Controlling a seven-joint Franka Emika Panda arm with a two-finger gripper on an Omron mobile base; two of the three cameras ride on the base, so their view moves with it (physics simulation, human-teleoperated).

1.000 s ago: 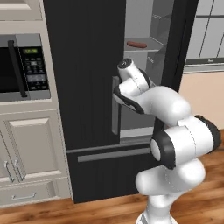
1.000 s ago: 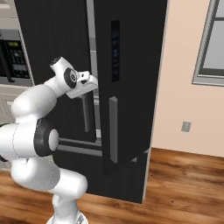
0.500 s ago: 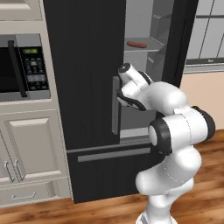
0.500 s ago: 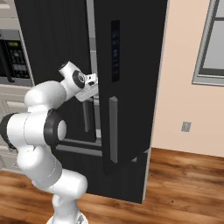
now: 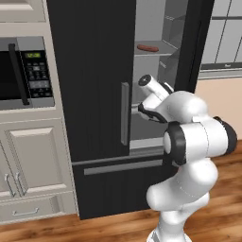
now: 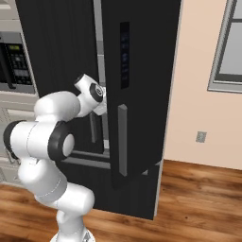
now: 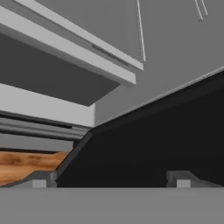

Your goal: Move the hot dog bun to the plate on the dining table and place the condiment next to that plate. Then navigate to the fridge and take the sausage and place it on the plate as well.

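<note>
Tall black fridge (image 5: 99, 94) with right door open; thin reddish-brown sausage (image 5: 148, 48) lying on upper shelf; two-finger gripper (image 7: 111, 179) below it, jaws spread wide, empty.

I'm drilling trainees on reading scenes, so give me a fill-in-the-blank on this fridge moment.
The sausage lies on a ___ inside the fridge.
The fridge's right-hand door stands ___.
The gripper has its jaws ___.
Left of the fridge sits a ___.

Missing: shelf; open; open; microwave
</note>
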